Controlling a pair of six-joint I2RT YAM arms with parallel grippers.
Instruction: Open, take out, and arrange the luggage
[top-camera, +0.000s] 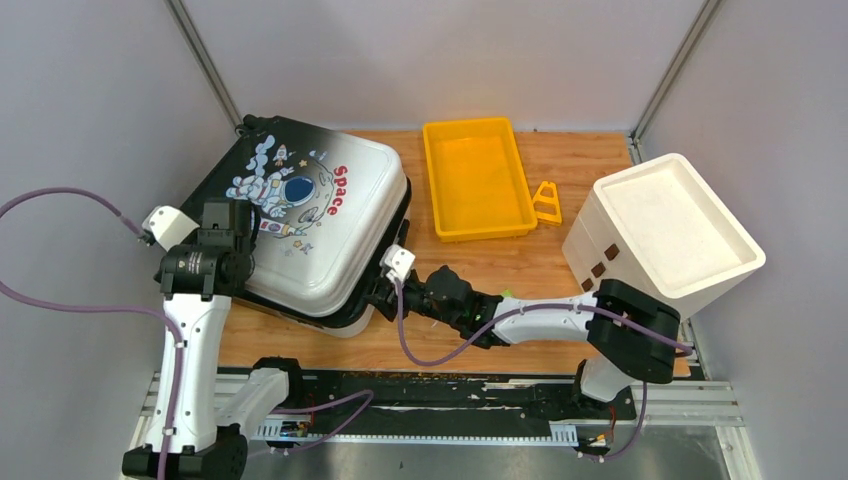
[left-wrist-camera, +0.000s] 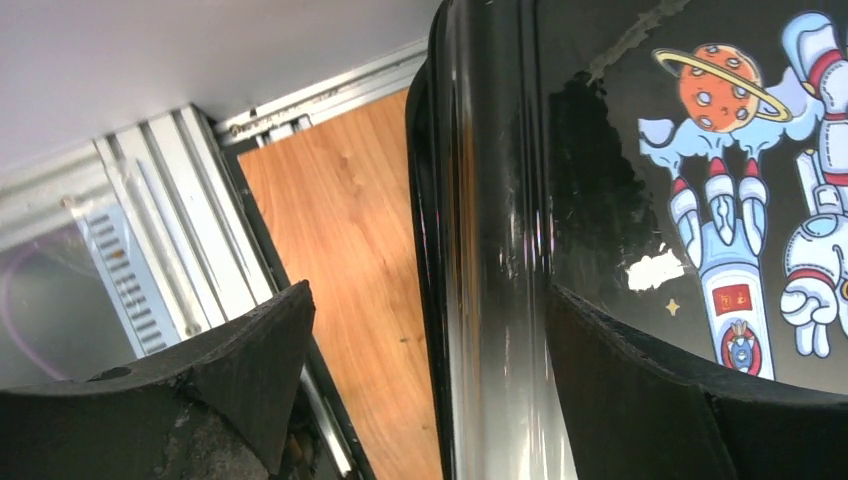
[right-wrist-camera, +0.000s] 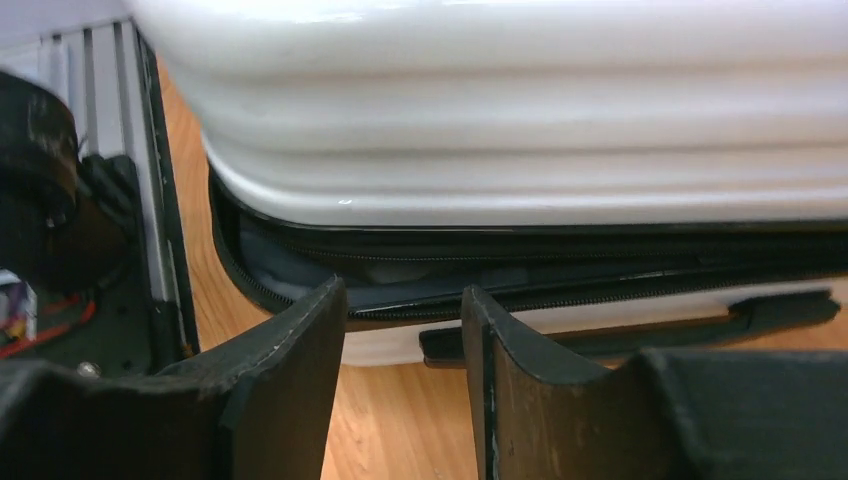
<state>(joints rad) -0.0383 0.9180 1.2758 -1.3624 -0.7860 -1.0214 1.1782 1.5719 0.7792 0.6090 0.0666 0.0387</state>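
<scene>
Just ahead of the half-spread, empty right tool (right-wrist-camera: 403, 300) runs the suitcase (top-camera: 320, 215) seam, crosswise; the spread left tool (left-wrist-camera: 428, 300) straddles its rim.

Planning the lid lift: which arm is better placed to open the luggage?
Right, probably: the right gripper sits at the luggage's gaping seam; the left gripper straddles an edge that looks closed.
</scene>
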